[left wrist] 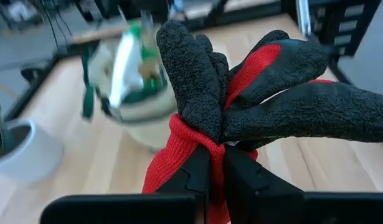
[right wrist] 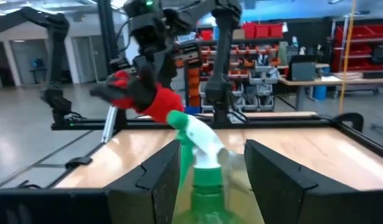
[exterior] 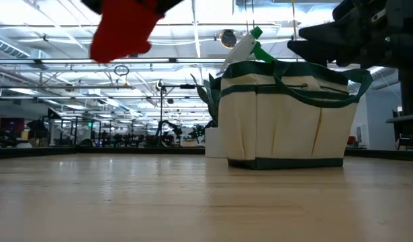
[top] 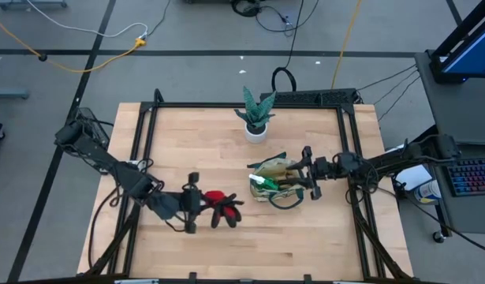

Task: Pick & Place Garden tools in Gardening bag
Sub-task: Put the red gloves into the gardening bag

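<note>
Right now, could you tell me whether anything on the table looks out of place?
Nothing stands out. The left hand holds the red-and-black glove above the wood, and the beige fabric bag stands upright with the green spray bottle in it.

Bright overhead light; gardening bag (left wrist: 132, 81) blurred (left wrist view), shadows soft.

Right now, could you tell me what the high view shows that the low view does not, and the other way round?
Only the high view shows the whole table, both arms, and the left hand shut on the red-and-black gloves. Only the low view shows the gardening bag from the side, standing upright, with the room behind. Both show the bag, the gloves lifted beside it, and the green spray bottle poking out.
</note>
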### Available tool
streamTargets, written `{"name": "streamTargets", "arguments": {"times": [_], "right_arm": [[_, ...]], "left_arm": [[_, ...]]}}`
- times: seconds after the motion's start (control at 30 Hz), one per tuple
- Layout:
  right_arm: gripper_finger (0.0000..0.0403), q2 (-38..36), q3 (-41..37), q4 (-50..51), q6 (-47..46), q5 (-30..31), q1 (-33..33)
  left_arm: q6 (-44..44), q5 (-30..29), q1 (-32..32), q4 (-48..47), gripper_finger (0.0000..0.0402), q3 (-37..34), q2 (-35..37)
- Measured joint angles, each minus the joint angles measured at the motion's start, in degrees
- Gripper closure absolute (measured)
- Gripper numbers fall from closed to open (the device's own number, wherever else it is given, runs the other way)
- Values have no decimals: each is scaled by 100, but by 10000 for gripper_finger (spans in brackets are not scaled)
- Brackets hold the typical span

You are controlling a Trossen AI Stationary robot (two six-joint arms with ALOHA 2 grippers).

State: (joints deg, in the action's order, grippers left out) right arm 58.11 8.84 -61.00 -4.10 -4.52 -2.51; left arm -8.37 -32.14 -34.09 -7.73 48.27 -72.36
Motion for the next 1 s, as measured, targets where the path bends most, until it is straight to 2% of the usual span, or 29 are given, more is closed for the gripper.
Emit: {"name": "streamTargets", "arguments": {"times": [0.3, 0.47, 0.6, 0.7, 1.0], "right_arm": [[234, 0, 0, -63, 145, 2, -417], [234, 0, 0, -261, 383, 23, -517], [234, -2, 50, -412, 340, 198, -511], [234, 0, 306, -98, 338, 433, -508], [234, 41, 1432, 1416, 727, 446, -511]], "left_arm": [[565, 74, 517, 1484, 376, 0, -131], [815, 565, 936, 2204, 376, 1, -216], [1101, 1181, 1284, 2901, 376, 13, -290], [1157, 1313, 1538, 3415, 376, 4, -470], [1163, 1703, 2109, 4479, 376, 0, -1011]]}}
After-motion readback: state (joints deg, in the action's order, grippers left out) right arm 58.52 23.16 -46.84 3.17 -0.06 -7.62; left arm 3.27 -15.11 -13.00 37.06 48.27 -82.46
